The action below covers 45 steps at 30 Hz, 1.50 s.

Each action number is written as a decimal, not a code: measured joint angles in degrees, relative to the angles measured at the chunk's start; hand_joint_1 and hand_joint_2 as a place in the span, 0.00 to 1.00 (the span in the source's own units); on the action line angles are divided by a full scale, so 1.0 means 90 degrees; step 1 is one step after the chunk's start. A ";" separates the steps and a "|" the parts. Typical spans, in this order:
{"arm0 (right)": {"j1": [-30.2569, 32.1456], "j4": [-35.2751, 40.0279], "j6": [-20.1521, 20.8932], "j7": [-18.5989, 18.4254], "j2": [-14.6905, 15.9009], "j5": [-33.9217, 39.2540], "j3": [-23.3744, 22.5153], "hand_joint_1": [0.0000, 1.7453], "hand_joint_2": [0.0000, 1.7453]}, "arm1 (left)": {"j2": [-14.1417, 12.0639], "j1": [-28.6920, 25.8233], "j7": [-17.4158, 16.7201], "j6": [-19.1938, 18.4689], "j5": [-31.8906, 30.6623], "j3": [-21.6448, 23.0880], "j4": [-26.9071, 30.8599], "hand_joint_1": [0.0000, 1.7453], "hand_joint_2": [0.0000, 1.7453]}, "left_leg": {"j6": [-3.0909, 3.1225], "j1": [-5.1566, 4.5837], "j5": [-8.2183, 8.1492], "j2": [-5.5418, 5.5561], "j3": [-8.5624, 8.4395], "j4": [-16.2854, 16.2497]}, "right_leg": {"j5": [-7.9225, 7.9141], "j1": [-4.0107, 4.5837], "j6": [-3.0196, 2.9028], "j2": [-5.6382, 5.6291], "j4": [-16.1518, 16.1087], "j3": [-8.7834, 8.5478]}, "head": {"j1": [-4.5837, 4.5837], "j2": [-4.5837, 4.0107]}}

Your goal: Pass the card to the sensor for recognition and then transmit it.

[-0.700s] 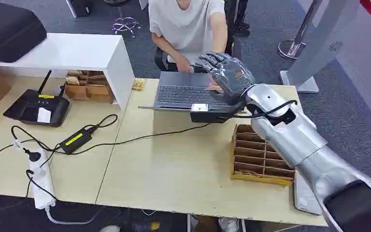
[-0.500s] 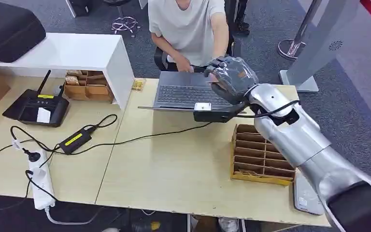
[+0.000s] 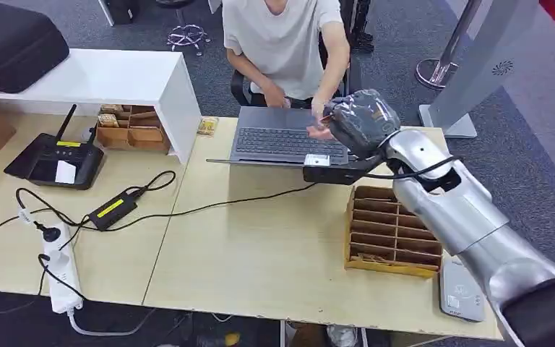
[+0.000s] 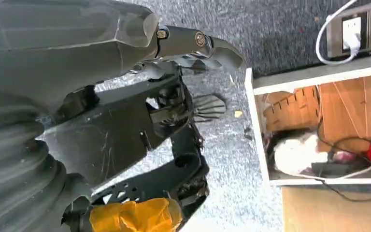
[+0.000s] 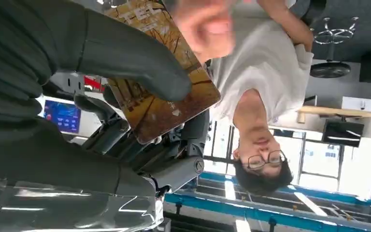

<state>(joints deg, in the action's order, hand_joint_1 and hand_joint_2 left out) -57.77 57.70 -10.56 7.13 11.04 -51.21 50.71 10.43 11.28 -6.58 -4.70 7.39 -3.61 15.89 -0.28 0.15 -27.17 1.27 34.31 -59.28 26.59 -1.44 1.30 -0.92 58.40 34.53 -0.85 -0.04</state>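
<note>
pinching one brown card (image 5: 166, 92) under its thumb, your right hand (image 3: 360, 119) holds it out over the laptop (image 3: 282, 141), where a person's hand (image 5: 203, 21) touches the card's far edge. you look to be at the hand-over step; next, keep hold of the card and carry it to the sensor. your left hand (image 4: 101, 72) hangs over the floor, and i cannot tell how its fingers lie. one card, one laptop, one person.

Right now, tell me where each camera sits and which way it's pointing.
Head view: high on the body, looking down at the pale wooden table; silver right arm, right hand.
Left wrist view: behind the left hand, facing grey carpet.
Right wrist view: behind the right hand, looking at the brown patterned card it holds.
Shared: head and right wrist views show the person in the white shirt.
</note>
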 joint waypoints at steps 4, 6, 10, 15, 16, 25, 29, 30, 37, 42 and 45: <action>0.0024 0.0007 0.0012 0.0022 0.0000 0.0000 -0.0032 1.00 1.00 | 0.0005 0.0015 -0.0041 0.0092 0.0070 0.0000 0.0002 0.00 1.00 | 0.0000 0.0000 0.0000 0.0000 0.0000 0.0000 | 0.0000 0.0000 0.0000 0.0000 0.0000 0.0000 | 0.0000 0.0000; 0.0027 0.0007 0.0005 0.0044 0.0000 -0.0007 -0.0032 1.00 1.00 | 0.0010 0.0046 -0.0129 0.0158 0.0099 0.0000 0.0000 0.00 1.00 | 0.0000 0.0000 0.0000 0.0000 0.0000 0.0000 | 0.0000 0.0000 0.0000 0.0000 0.0001 0.0000 | 0.0000 0.0000; 0.0026 0.0005 -0.0032 0.0083 0.0000 -0.0041 -0.0032 1.00 1.00 | 0.0002 0.0122 -0.0279 0.0257 0.0201 0.0000 0.0000 0.00 1.00 | 0.0000 0.0001 0.0000 0.0000 0.0001 0.0000 | 0.0000 0.0001 0.0000 0.0000 0.0001 0.0000 | 0.0000 0.0000; 0.0022 -0.0007 -0.0162 0.0097 0.0038 -0.0129 -0.0053 1.00 1.00 | -0.0010 0.0164 -0.0359 0.0294 0.0284 -0.0005 0.0000 0.00 1.00 | 0.0000 0.0001 0.0000 0.0000 0.0001 -0.0001 | 0.0000 0.0001 0.0000 -0.0001 0.0000 0.0001 | 0.0000 0.0000; 0.0018 -0.0010 -0.0221 0.0097 0.0078 -0.0163 -0.0068 1.00 1.00 | -0.0019 0.0173 -0.0384 0.0294 0.0299 -0.0007 0.0000 0.00 1.00 | 0.0000 0.0000 0.0000 0.0001 0.0001 -0.0001 | 0.0000 0.0000 0.0000 0.0000 0.0000 0.0001 | 0.0000 0.0000; -0.0016 -0.0022 -0.0410 0.0151 0.0410 -0.0308 -0.0107 1.00 1.00 | -0.0109 0.0215 -0.0447 0.0272 0.0345 -0.0051 0.0000 0.00 1.00 | 0.0000 -0.0001 -0.0001 -0.0003 0.0001 -0.0001 | -0.0002 -0.0001 -0.0001 -0.0002 -0.0001 -0.0001 | 0.0000 0.0000; -0.0017 -0.0022 -0.0481 0.0114 0.0476 -0.0386 -0.0107 1.00 1.00 | -0.0119 0.0219 -0.0461 0.0247 0.0357 -0.0053 0.0000 0.00 1.00 | 0.0000 0.0000 0.0000 -0.0002 0.0000 -0.0003 | -0.0004 0.0001 -0.0004 -0.0002 0.0000 0.0002 | 0.0000 0.0000; -0.0015 -0.0022 -0.0558 0.0095 0.0517 -0.0420 -0.0114 1.00 1.00 | -0.0126 0.0218 -0.0464 0.0228 0.0367 -0.0053 0.0000 0.00 1.00 | 0.0000 0.0001 0.0000 -0.0001 0.0000 -0.0003 | -0.0004 0.0002 -0.0004 0.0000 0.0000 0.0002 | 0.0005 0.0000; 0.0118 -0.0095 -0.1226 0.0116 0.1109 -0.0656 -0.0391 1.00 1.00 | -0.0260 0.0207 -0.0469 0.0031 0.0430 -0.0082 0.0000 0.00 1.00 | 0.0001 0.0002 -0.0001 0.0014 0.0006 -0.0003 | -0.0003 0.0002 -0.0003 0.0017 -0.0003 -0.0004 | 0.0000 0.0000; 0.0234 -0.0197 -0.1324 0.0151 0.1367 -0.0702 -0.0529 1.00 1.00 | -0.0330 0.0207 -0.0503 0.0007 0.0432 -0.0109 0.0000 0.00 1.00 | 0.0001 0.0000 -0.0001 0.0011 0.0004 -0.0004 | -0.0004 0.0001 -0.0003 0.0015 -0.0006 -0.0003 | 0.0000 0.0000; 0.0277 -0.0255 -0.1363 0.0097 0.1455 -0.0797 -0.0585 1.00 1.00 | -0.0340 0.0206 -0.0517 0.0002 0.0452 -0.0112 0.0000 0.00 1.00 | 0.0001 0.0000 0.0000 0.0013 0.0002 -0.0005 | -0.0004 0.0003 -0.0004 0.0017 -0.0005 -0.0002 | 0.0002 0.0000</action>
<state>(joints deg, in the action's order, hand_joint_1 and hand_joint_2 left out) -55.29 55.41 -22.82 8.00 24.13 -58.38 45.44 7.37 13.14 -11.23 -4.68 11.45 -4.61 15.89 -0.27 0.16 -27.17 1.39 34.33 -59.33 26.55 -1.42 1.27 -0.77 58.35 34.51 -0.83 -0.04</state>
